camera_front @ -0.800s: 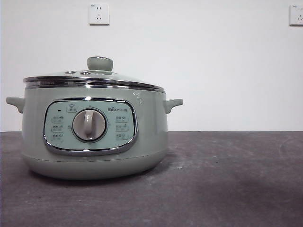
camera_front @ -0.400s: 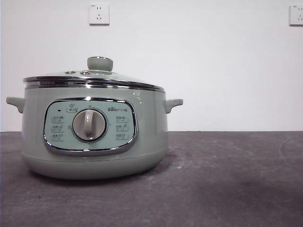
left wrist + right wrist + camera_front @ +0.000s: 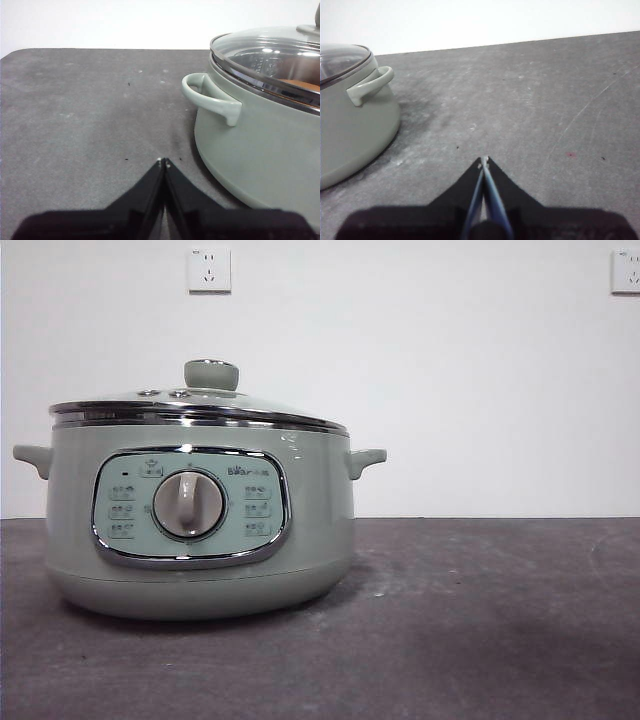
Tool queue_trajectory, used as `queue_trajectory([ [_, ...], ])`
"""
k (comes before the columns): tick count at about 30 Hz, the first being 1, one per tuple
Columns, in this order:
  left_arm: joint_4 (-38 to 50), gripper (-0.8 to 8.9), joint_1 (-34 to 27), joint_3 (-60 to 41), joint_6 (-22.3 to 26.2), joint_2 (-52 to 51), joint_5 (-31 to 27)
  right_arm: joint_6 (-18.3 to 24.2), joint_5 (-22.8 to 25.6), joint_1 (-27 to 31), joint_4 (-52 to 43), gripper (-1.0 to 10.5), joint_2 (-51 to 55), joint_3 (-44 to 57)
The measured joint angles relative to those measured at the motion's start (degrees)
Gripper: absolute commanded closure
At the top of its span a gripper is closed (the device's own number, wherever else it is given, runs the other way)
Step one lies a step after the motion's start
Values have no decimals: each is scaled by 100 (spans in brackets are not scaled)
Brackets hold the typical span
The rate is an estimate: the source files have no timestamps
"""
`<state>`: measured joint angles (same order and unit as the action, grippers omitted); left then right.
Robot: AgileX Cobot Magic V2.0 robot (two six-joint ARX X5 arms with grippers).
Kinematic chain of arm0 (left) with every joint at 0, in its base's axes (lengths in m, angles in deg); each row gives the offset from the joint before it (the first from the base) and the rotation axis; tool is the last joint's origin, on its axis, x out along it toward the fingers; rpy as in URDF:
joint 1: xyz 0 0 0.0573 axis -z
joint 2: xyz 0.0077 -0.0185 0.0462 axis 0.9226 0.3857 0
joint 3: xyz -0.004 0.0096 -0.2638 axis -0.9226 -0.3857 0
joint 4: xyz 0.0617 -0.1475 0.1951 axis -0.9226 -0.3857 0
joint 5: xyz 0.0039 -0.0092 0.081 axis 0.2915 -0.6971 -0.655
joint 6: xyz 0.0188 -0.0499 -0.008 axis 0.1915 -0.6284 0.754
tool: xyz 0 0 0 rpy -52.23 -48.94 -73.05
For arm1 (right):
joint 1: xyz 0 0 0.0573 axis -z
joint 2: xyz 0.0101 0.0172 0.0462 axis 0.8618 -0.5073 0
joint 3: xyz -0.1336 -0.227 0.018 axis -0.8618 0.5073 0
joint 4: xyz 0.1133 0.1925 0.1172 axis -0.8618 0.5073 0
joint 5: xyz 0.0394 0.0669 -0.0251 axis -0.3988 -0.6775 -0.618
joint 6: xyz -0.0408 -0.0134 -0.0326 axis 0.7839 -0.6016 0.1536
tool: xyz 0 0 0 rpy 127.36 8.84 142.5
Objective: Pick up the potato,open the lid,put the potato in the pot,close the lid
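Both hands idle w/ nothing in them, low over the grey table (image 3: 480, 620): left hand (image 3: 163, 162) has its jaws pressed together, tips touching, near the pot's left side handle (image 3: 207, 97); right hand (image 3: 483, 162) likewise pressed together, over bare table right of the pot. Pot (image 3: 200, 530) sits upright on the table's left half, sage-green, round, w/ chrome-framed control panel (image 3: 190, 505) and grey dial (image 3: 188, 504) facing the near edge; dial's grip bar stands vertical. Small handles stick out left and right. Lid (image 3: 195, 408) is on, seated flat on the pot rim: domed glass, chrome rim, green knob (image 3: 211, 374) pointing straight up, two small vents just left of it. Potato (image 3: 300, 84) is inside the pot, only an orange-brown sliver showing thru the glass in the left wrist view; its long axis can't be told. Far wall white w/ two sockets (image 3: 209, 269).
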<state>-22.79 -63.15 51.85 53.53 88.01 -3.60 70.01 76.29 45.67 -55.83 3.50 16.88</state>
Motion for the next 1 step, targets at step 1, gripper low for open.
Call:
queue_trajectory([
  [1, 0, 817, 0, 0, 0, 0, 0, 0, 0, 0, 0, 946, 0, 0],
])
